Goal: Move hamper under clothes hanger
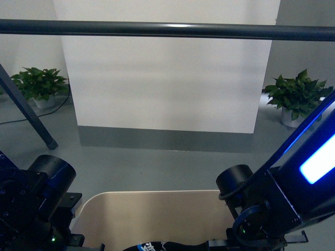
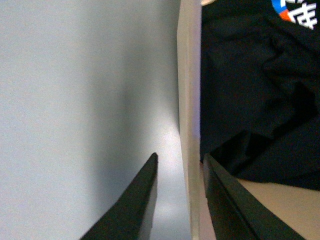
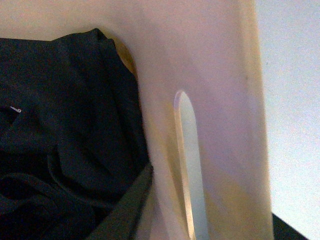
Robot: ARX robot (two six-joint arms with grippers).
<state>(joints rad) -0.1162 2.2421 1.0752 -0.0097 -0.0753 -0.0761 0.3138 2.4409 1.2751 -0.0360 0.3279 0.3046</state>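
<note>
The beige hamper (image 1: 157, 219) stands on the floor at the near edge of the front view, between my two arms. The clothes hanger's dark round bar (image 1: 167, 30) runs across above and beyond it, with one angled leg (image 1: 29, 115) on the left. My left gripper (image 2: 180, 160) is partly open around the hamper's side wall (image 2: 189, 100), one finger outside and one inside. My right gripper (image 3: 210, 192) is open astride the opposite wall beside the handle slot (image 3: 187, 160). A black garment (image 2: 255, 90) with a printed logo lies inside the hamper.
A white wall panel (image 1: 167, 78) stands behind the bar. Potted plants sit on the grey floor at far left (image 1: 41, 83) and far right (image 1: 298, 97). Open floor lies between the hamper and the panel.
</note>
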